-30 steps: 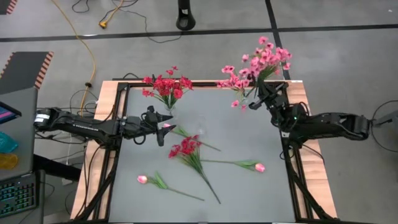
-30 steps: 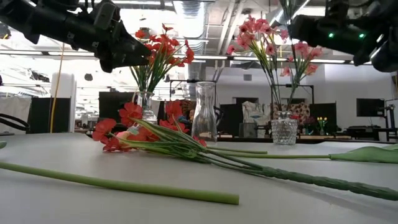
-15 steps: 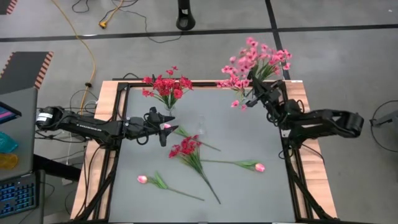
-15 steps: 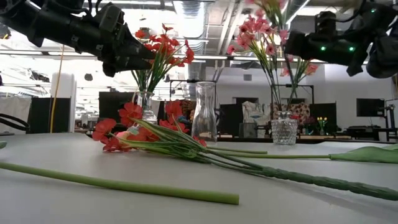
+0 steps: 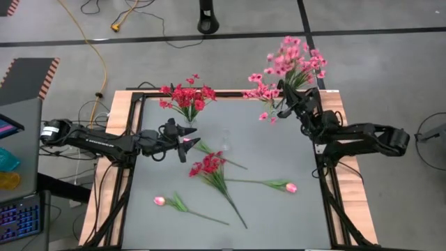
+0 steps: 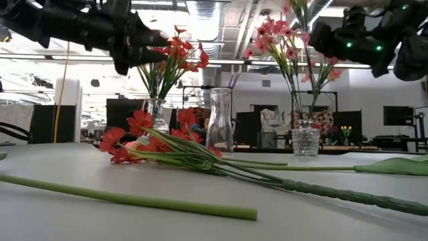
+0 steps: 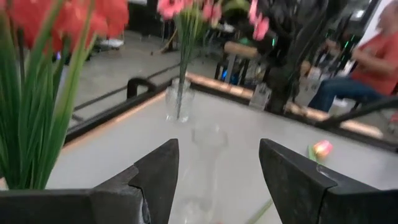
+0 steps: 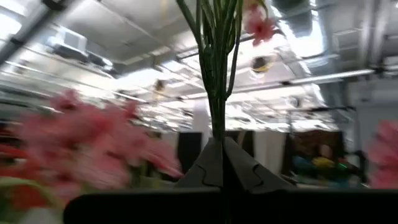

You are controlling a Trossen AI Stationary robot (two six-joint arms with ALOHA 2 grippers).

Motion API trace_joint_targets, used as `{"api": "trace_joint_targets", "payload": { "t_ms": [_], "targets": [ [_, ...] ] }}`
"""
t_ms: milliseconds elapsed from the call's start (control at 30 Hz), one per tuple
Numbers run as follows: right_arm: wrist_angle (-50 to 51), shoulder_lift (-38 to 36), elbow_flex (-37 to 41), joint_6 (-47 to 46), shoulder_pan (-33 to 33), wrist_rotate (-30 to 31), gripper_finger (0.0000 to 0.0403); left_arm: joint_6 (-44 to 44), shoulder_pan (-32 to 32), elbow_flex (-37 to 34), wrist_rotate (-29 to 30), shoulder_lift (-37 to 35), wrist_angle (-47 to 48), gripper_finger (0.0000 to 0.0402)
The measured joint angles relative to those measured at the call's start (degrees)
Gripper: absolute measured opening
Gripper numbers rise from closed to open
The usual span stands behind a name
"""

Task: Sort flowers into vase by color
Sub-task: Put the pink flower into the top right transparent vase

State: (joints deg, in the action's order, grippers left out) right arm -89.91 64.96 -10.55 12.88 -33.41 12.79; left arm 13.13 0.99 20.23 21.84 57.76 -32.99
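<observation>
Partly done. Red flowers (image 5: 186, 95) already standing in a glass vase (image 6: 155, 114) at 11 o'clock on the table (image 5: 279, 150). Some pink sprays (image 5: 263, 90) already in a second vase (image 6: 305, 142) at 1 o'clock. One more pink spray (image 5: 296, 61) pinched tight by its stems in the right gripper (image 5: 285, 106), held up over that pink vase, not yet dropped in.

Still lying flat on the table: a red cluster (image 5: 209, 166) near the middle, a pale bud (image 5: 290, 187) at 4 o'clock, another bud (image 5: 159, 201) at 7 o'clock. Maybe a third bud (image 5: 187, 141) under the left gripper (image 5: 187, 134), hard to tell. Clear middle vase (image 6: 220, 123) looks empty.

Left gripper half open, holding nothing, at 10 o'clock.

Since a moment ago: pink spray swung a little farther back over its vase; left gripper barely moved.
</observation>
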Motion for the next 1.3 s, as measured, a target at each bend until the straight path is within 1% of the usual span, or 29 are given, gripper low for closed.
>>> {"api": "trace_joint_targets", "payload": {
  "t_ms": [133,200,267,400,533,633,800,967,1133,1300],
  "targets": [
    [0.0,-2.0,0.0,1.0,3.5,-1.1,0.0020,-2.6,0.0,0.5,-0.1,0.6,-6.6,0.0210],
    [0.0,-3.0,0.0,1.9,5.1,-1.1,0.0020,-4.6,0.0,2.2,-0.4,1.8,-8.7,0.0210],
    [0.0,-3.8,0.0,3.5,6.8,-1.1,0.0021,-7.1,0.0,5.6,-0.7,3.9,-9.2,0.0210],
    [0.5,-4.9,0.0,4.1,9.3,-1.0,0.0021,-13.1,0.0,14.8,-3.5,10.7,-9.1,0.0210],
    [1.3,-4.9,0.0,4.2,11.8,-1.0,0.0021,-17.5,-0.2,26.2,-3.6,18.4,-8.9,0.0210],
    [2.6,-4.9,0.0,4.3,13.8,-1.0,0.0021,-20.9,-0.6,35.5,-3.6,24.4,-6.7,0.0210],
    [3.3,-4.9,0.0,5.9,17.3,-1.0,0.0021,-21.8,-1.6,50.0,-3.5,34.7,-1.6,0.0210],
    [3.7,-4.9,0.0,9.2,20.7,-1.0,0.0022,-22.7,-2.8,62.0,-3.0,44.5,0.5,0.0210],
    [4.0,-4.9,0.0,10.2,23.0,-0.9,0.0022,-23.2,-4.0,70.7,-3.1,51.7,1.2,0.0210],
    [4.2,-4.9,0.0,10.3,24.0,-0.9,0.0022,-23.2,-4.5,75.4,-6.2,56.0,1.9,0.0210]
  ]
}}
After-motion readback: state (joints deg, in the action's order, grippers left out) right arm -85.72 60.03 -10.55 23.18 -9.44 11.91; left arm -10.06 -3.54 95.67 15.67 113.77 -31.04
